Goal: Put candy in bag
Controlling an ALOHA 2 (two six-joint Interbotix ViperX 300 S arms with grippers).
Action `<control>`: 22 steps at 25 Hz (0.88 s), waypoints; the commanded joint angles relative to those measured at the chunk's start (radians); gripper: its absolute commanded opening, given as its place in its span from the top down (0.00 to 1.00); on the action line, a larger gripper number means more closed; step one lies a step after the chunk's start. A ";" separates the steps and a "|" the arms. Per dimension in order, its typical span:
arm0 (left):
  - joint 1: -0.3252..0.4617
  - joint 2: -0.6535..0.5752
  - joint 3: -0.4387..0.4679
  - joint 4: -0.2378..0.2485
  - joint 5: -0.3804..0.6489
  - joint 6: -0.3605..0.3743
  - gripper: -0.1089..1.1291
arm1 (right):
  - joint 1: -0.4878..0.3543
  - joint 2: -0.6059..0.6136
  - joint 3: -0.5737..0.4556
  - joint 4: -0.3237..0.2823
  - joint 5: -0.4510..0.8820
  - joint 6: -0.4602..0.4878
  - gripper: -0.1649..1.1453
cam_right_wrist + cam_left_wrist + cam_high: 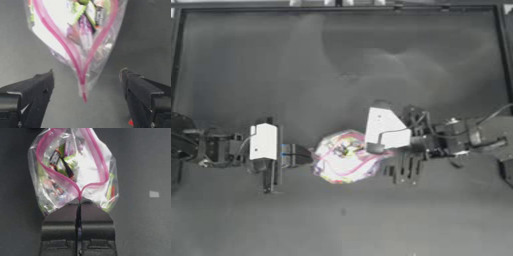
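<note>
Bag (pixel 71 175) gaping (sweets inside), left end effector (pixel 79 203) pinching its corner, right end effector (pixel 87 80) spread wide

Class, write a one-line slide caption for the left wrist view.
Left end effector shut on one end of the pink zip strip, holding the open bag of sweets above the dark table.

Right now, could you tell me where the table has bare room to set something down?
The table is bare beyond the bag and on the near side. The middle strip is crowded: left gripper pinches the bag, right gripper open beside it.
</note>
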 commanded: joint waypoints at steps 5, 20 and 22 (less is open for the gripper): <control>-0.002 -0.014 -0.017 0.002 -0.006 0.000 0.86 | -0.063 -0.106 0.018 -0.015 0.072 -0.008 0.10; -0.002 -0.008 -0.028 0.002 -0.006 0.002 0.86 | -0.195 -0.206 0.146 0.043 0.037 -0.012 0.10; -0.002 -0.003 -0.029 0.000 -0.006 0.002 0.86 | -0.215 -0.204 0.163 0.058 0.008 -0.011 0.10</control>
